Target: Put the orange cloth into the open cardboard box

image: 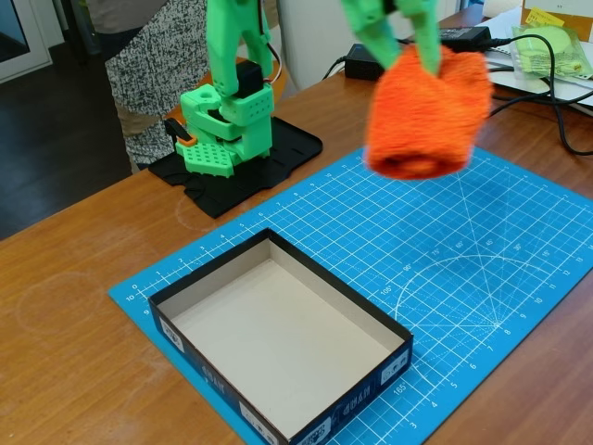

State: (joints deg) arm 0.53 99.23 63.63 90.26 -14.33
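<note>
— Where was the orange cloth (428, 116)?
— Clamped in the green gripper (408, 54), hanging above the blue mat (482, 250), apart from the open cardboard box (278, 338).
— Any writing?
— White box labels, unreadable; cables (547, 83) behind.

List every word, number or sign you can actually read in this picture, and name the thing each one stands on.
"10" on the blue cutting mat, at its left edge beside the box.
"90" on the mat, by the white arc.
"165" on the mat, just right of the open cardboard box.
"7" on the mat, near its right edge.
White labels on the box's dark outer wall: too small and blurred to read.
Pale green packet, yellow tag: unreadable.
</note>
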